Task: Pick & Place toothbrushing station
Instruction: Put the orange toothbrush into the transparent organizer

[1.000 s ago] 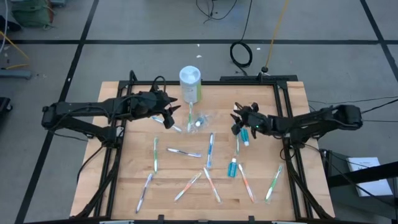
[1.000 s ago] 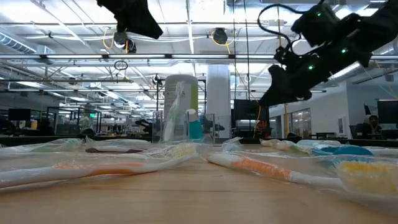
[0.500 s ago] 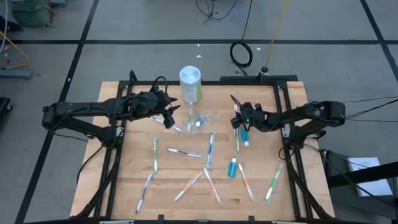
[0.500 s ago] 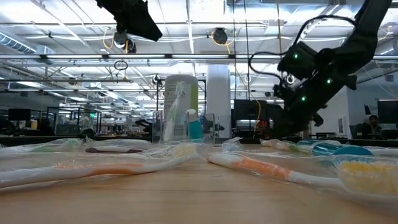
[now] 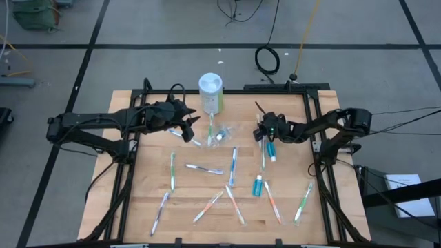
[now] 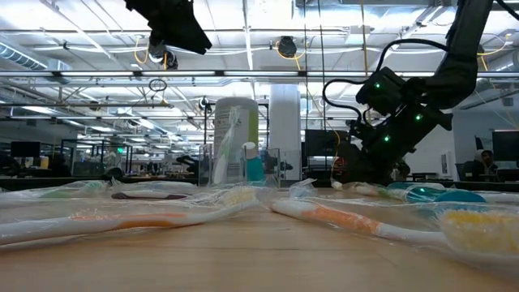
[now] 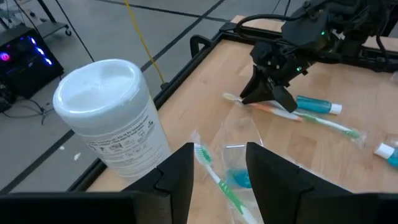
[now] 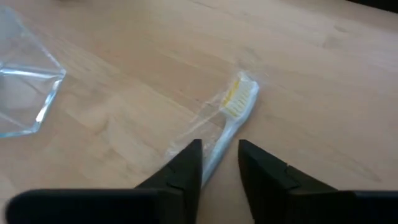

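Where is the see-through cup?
In the high view the cup stands near the table's back edge, just in front of the white canister. It sits between the left gripper and the right gripper, with a green toothbrush in it.

clear glossy plastic cup, wooden table

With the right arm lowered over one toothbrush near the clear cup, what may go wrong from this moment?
1. The right tool straddles the thin handle of the wrapped toothbrush; its fingers could slide off the slick wrapper and miss the handle.
2. The clear cup stands close by, so a sideways move might knock it over.
3. A toothpaste tube lies right beside this toothbrush and might get pushed along.
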You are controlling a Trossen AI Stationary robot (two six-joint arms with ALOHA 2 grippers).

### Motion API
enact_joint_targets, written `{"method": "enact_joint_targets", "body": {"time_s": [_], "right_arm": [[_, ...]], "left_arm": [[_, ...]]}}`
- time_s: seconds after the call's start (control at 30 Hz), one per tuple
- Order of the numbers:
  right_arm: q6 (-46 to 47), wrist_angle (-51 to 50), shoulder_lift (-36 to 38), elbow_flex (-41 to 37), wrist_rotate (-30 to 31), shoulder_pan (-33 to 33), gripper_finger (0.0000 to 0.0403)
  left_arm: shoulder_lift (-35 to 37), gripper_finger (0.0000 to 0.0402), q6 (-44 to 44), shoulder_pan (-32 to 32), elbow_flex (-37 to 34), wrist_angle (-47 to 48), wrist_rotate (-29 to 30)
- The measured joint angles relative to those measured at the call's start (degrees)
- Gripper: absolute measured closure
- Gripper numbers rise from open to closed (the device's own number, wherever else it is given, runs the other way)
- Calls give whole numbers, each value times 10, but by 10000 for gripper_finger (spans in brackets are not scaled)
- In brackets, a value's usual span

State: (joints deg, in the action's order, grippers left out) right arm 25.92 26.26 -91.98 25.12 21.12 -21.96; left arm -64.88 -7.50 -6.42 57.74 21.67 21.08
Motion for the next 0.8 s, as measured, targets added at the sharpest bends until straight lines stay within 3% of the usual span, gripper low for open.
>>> {"method": "enact_joint_targets", "body": {"time_s": [0.17, 0.4, 0.8], "right_arm": [[-28, 1, 0, 0, -1, 3, 391], [-63, 81, -2, -3, -8, 3, 401], [-153, 394, 55, -2, -25, 28, 403]], "left_arm": [[0, 252, -14, 0, 0, 0, 0], [-5, 252, -51, 2, 0, 3, -2], [-5, 252, -95, 27, 0, 26, -2]]}}
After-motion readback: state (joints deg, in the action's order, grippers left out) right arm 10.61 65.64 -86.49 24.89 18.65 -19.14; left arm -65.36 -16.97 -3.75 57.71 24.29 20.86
